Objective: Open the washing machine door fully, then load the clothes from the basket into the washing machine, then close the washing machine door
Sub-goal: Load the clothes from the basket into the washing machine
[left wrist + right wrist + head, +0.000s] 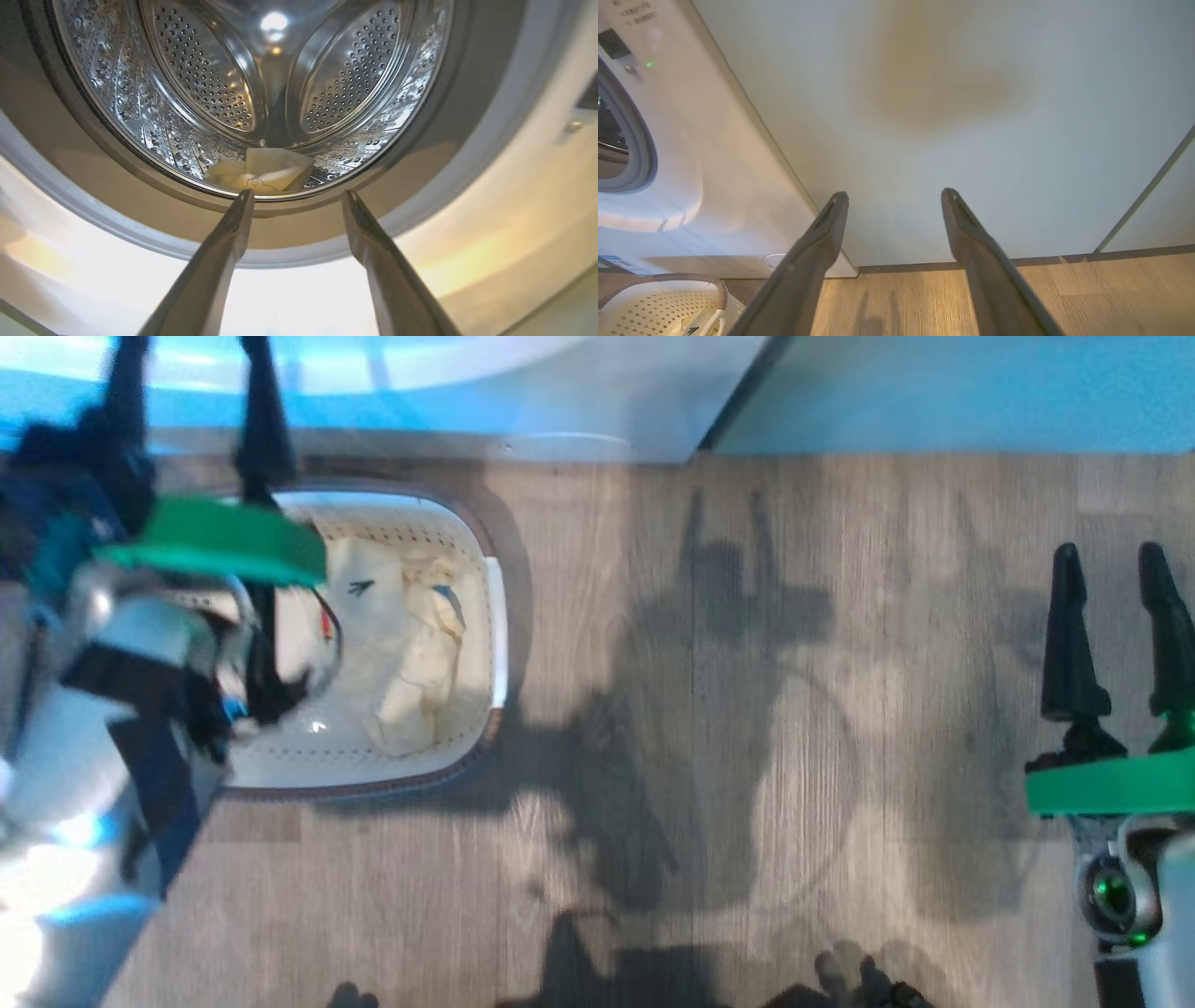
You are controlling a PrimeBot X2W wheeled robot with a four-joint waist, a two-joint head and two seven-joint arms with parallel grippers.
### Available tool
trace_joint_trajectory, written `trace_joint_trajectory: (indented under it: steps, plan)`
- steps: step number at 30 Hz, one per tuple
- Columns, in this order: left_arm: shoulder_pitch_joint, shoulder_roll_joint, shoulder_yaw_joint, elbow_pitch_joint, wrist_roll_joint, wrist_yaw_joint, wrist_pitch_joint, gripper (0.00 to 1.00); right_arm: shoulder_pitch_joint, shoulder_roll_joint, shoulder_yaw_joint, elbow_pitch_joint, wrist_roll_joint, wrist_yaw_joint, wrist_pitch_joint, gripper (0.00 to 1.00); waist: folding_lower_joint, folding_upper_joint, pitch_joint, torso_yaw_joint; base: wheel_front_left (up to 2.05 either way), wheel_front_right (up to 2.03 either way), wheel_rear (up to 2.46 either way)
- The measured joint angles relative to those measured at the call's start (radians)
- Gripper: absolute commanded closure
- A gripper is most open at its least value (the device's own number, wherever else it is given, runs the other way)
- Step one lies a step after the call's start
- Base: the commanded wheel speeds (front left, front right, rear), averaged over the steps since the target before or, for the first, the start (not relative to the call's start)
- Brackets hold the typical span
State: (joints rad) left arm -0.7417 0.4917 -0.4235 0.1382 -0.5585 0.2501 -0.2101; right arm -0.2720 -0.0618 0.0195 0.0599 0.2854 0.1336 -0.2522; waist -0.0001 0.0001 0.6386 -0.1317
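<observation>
Head view: the basket (495,616) sits on the wood floor (747,709), against the foot of the washing machine (420,392) at the upper left. Pale yellow clothes (420,653) lie inside it. The left arm (121,653) hangs over the basket's left half, its jaws apart and pointing at the machine. The right jaws stand apart and empty over bare floor at the right edge.

Left wrist view: the left jaws, apart and empty, sit just before the lower lip of the steel drum (210,70). One pale garment (266,170) lies in the drum at its front edge, beside the grey seal (117,186). We judge it could slide onto the seal and be pinched when the door shuts, unless it is pushed deeper.

Right wrist view: the right jaws, apart, face a pale cabinet panel (924,116). The machine stands at the left and the basket's corner shows at the bottom left. We judge the left arm, reaching down for more clothes, could strike the basket's rim and shove or tip it.
</observation>
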Motion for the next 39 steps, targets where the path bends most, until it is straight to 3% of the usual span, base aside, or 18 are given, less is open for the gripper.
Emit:
trace_joint_trajectory:
  steps: [10,22,39]
  plan:
    - [0.276,-0.054,-0.031,-0.141,0.024,0.0,-0.038,0.0,0.068,-0.024,-0.021,0.001,-0.027,0.0,0.0,0.0,0.0,0.0,-0.129,0.046,0.0,0.0,0.0]
    - [0.474,-0.11,-0.062,-0.138,0.065,0.0,-0.042,0.0,0.174,-0.03,-0.022,0.015,-0.059,0.0,0.003,0.0,0.0,0.0,-0.31,0.08,0.0,0.0,0.0]
    - [0.644,-0.159,-0.061,-0.094,0.092,0.0,-0.042,0.0,0.352,-0.006,-0.044,-0.072,-0.086,0.0,0.086,0.0,0.0,0.0,-0.529,0.111,0.0,0.0,0.0]
